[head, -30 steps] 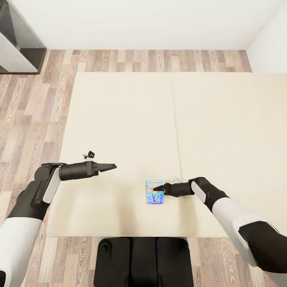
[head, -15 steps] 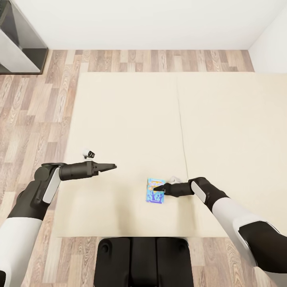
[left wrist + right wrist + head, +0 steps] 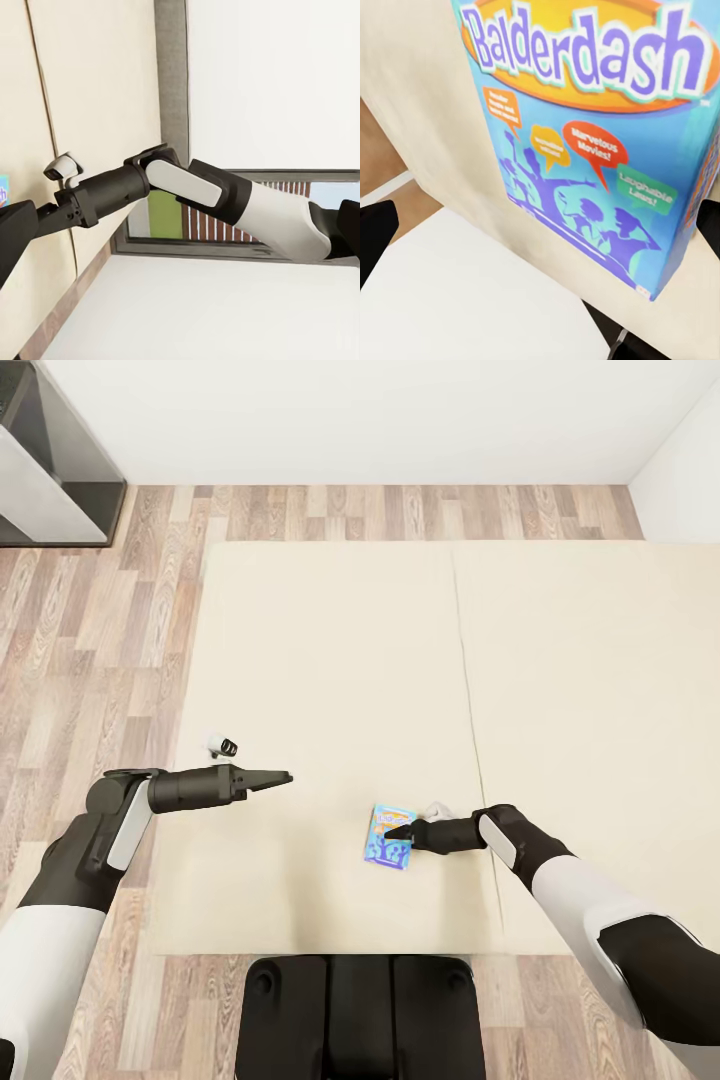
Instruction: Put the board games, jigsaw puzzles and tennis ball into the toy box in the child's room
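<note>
the blue "balderdash" board game (image 3: 391,837) lies flat on the cream bed (image 3: 330,660), near the bed's front edge and just on the left-arm side of the mattress seam (image 3: 470,680). the right gripper (image 3: 400,831) is right at it: its dark tip sits over the box's right edge, about midway along the box. the box's long axis runs roughly from the front edge of the bed toward the far wall, tilted a little, while the right forearm comes in across it from the seam side, so the gripper meets the box nearly square to its long side. in the right wrist view the printed lid (image 3: 600,142) sits very close, with a dark finger showing at either side edge of the picture, which suggests the jaws are spread around the box's width, but whether they are pressing on it i cannot tell. the left gripper (image 3: 280,778) hangs above bare mattress, well apart from the box, fingers spread wide apart and holding nothing. the right arm is plainly the nearer one for this pick.
</note>
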